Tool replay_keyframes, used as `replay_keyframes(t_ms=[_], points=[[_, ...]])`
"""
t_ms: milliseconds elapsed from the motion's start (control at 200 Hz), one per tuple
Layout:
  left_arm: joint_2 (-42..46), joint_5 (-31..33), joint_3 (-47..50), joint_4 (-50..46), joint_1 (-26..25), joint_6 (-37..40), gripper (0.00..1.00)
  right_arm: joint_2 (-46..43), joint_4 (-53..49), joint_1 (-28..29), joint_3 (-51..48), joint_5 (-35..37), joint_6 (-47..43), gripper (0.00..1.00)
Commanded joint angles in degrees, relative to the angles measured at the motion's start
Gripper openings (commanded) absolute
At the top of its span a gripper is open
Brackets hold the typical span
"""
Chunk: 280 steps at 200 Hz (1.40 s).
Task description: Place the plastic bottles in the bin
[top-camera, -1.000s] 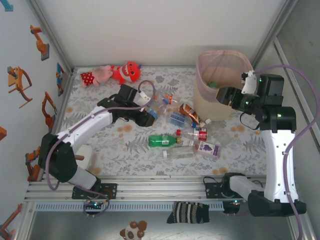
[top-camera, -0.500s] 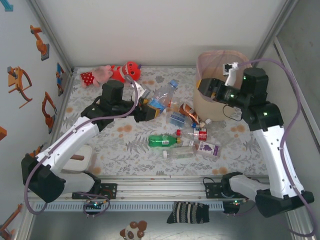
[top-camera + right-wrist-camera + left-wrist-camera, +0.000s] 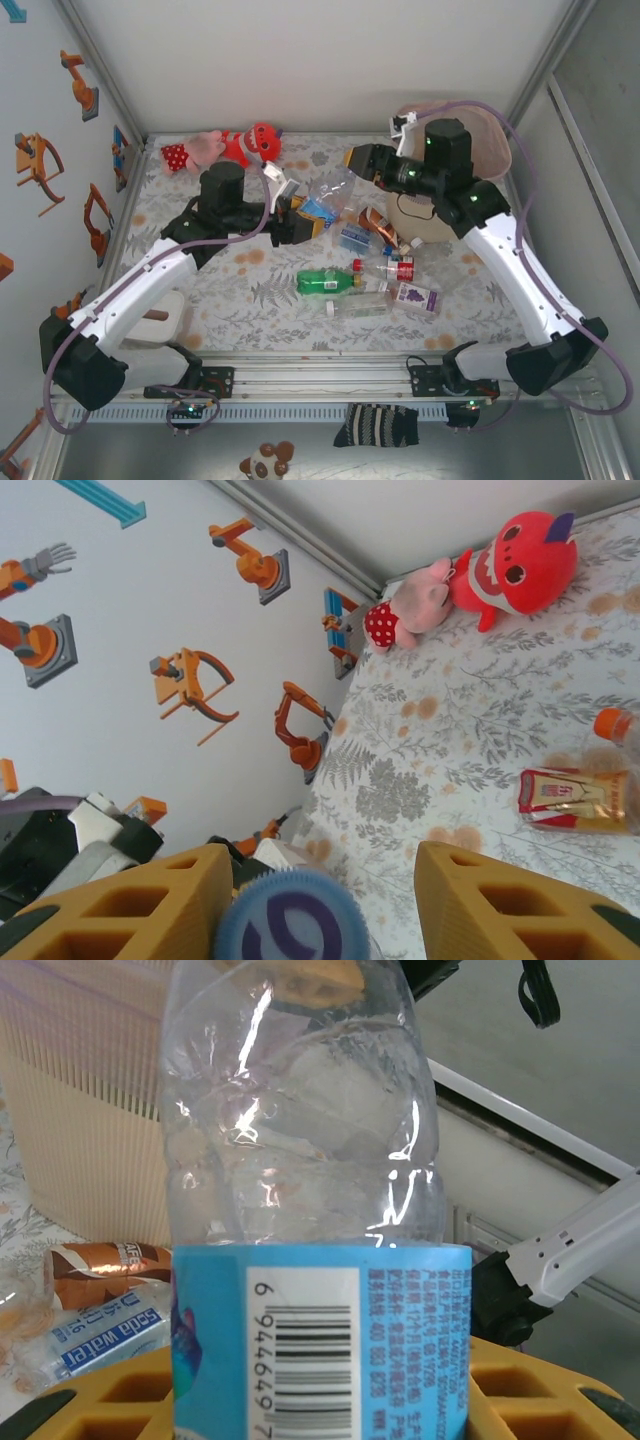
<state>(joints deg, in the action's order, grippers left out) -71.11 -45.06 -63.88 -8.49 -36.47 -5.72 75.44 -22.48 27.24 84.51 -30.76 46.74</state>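
Left claw: clamped on the held bottle, which is clear with a blue label. The yellow fingers sit either side of the label. The bottle's body points away from the wrist toward the right arm, off the table.

Right claw: fingers apart, with the held bottle's blue ridged cap between them. A gap shows on one side of the cap, so no grip is seen.

Bin: far right corner, partly behind the right arm and well apart from the held bottle. Its cream ribbed wall appears behind the bottle in the left wrist view.

Change: half a second ago the right claw was at the bin's near rim. It is now off the bin, to its left, at the cap. The left claw and bottle have barely shifted.

Count:
- Arms: 2.
- Bin: 1.
- Bottle in the claw: 1.
- Bottles lying on the table: 6 made out.
  - green bottle
  - plain clear bottle
  - purple-label bottle
  - red-label bottle
  - soda-water bottle
  - orange-brown bottle
  - The pile overlaps, so this count is uncertain.
- Plush toys: 2, the red plush and the pink plush, at the far edge.
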Motion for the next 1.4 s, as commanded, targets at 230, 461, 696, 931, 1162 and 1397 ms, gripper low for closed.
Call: replay_keyframes(t_ms=[230, 461, 696, 931, 1162, 1397], points=[[1.9, -1.2, 0.8, 2.2, -0.5, -0.6, 0.44, -1.3, 3.6, 1.5, 1.2, 2.6, 1.8, 0.33], [2.1, -0.9, 0.8, 2.8, -0.9, -1.0, 0.45, -1.8, 3.5, 2.0, 1.1, 3.7, 1.7, 0.22], [4.8, 2.9, 2.0, 2.7, -0.8, -0.9, 0.70, -2.0, -2.6, 1.9, 4.2, 9.6, -4.1, 0.20], [8.2, 6.7, 3.6, 0.3, -0.6, 0.5, 0.73, 1.0, -16.0, -2.6, 15.0, 18.4, -15.9, 0.21], [9.5, 8.2, 5.0, -0.1, -0.6, 0.1, 0.74, 6.3, -24.2, -11.1, 26.6, 26.7, -26.8, 0.21], [9.5, 8.2, 5.0, 0.2, -0.6, -0.6, 0.74, 14.3, -29.2, -19.3, 37.1, 29.7, -34.3, 0.21]])
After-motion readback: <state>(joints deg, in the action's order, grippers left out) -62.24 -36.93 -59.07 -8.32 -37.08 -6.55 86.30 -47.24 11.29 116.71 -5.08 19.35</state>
